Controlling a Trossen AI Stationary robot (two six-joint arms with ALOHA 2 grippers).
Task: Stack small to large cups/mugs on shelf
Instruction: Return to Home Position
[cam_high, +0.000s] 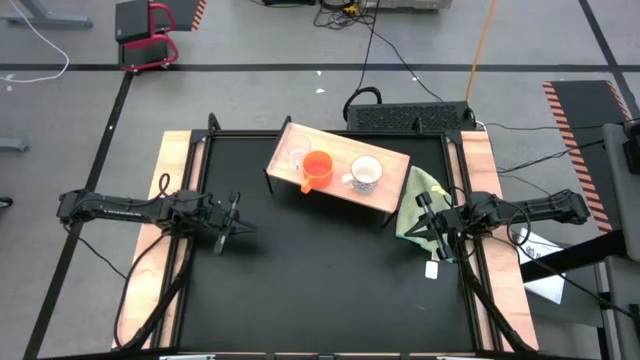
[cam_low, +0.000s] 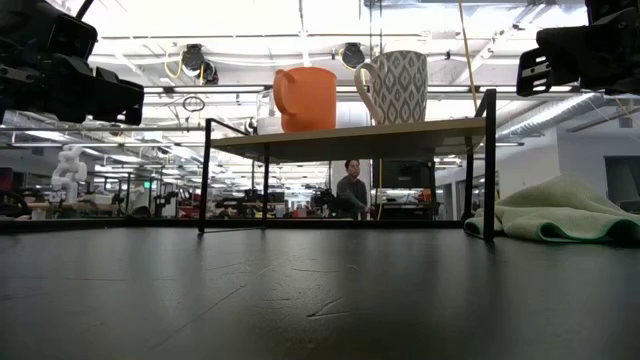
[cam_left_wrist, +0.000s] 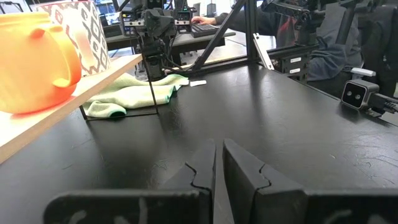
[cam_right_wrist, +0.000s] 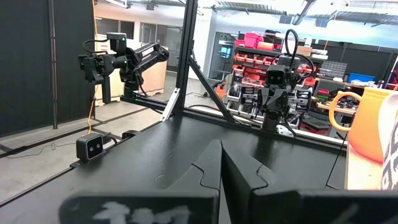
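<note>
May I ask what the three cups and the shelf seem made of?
Clear cup: see-through, glass or plastic. Orange mug: opaque, smooth, likely glazed ceramic. Patterned mug: glossy white, likely ceramic. Shelf: pale board, apparently wood, on thin black legs, probably metal.

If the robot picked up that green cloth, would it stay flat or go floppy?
The green cloth probably goes floppy: it already lies in soft, rumpled folds. It looks thin, so likely light. Pushed, it would likely bunch up, not roll.
</note>
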